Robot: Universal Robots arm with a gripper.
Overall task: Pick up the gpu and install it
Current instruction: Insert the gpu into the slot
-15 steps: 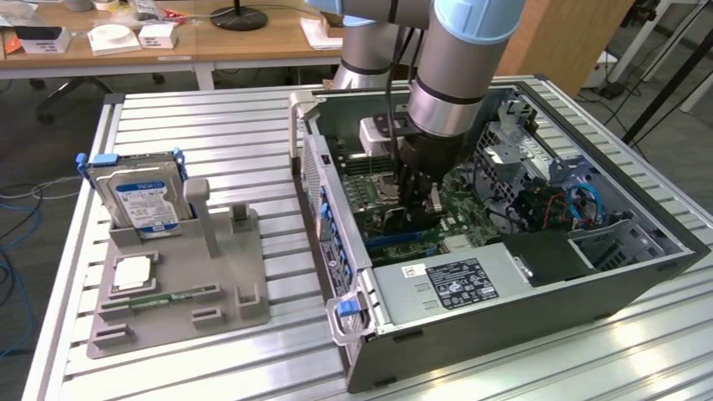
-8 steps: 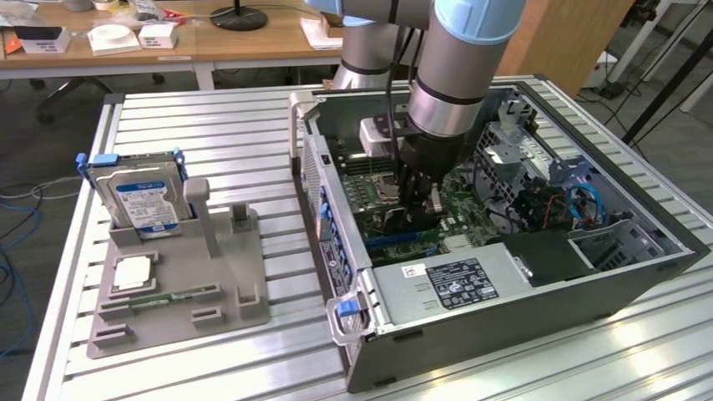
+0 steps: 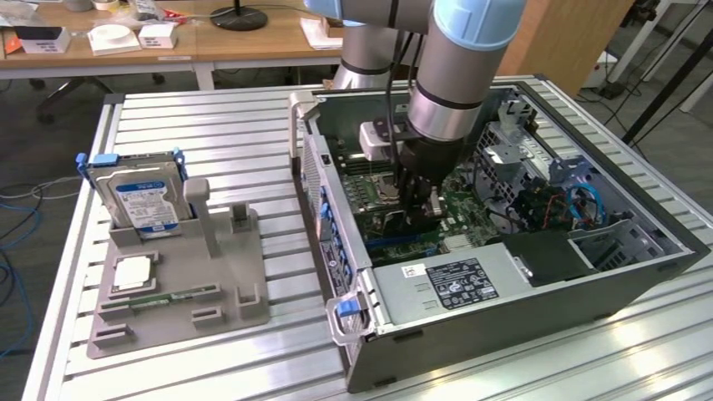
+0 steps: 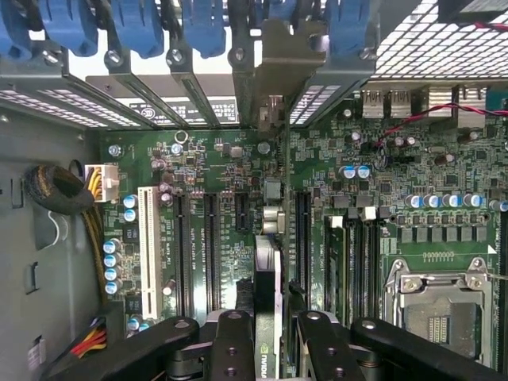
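— Inside the computer case (image 3: pixel 624 276), over the green board (image 4: pixel 214 171): is that where you are?

— Yes. My gripper (image 4: pixel 266 337) is down among the slots, and my fingers (image 4: pixel 230 345) are closed part-way on the gpu (image 4: pixel 267 278), pinching its thin sides. I hold it on edge, so the wrist view looks straight down its top rim.

— Why upright like that?

— So its lower edge can meet a long slot (image 4: pixel 302 238) on the board, and its silver bracket (image 4: pixel 279 63) can line up with the row of openings at the case's back wall, under the blue clips (image 4: pixel 206 24).

— Is it seated?

— I can't say for sure; my own fingers hide the lower edge. It looks close to the board, at least.

— And the grey stand (image 3: pixel 179 292) outside?

— On the table (image 3: pixel 245 125), at the exterior view's left. The hard drive (image 3: pixel 139 196) stands in it, the memory stick (image 3: pixel 167 296) lies flat.
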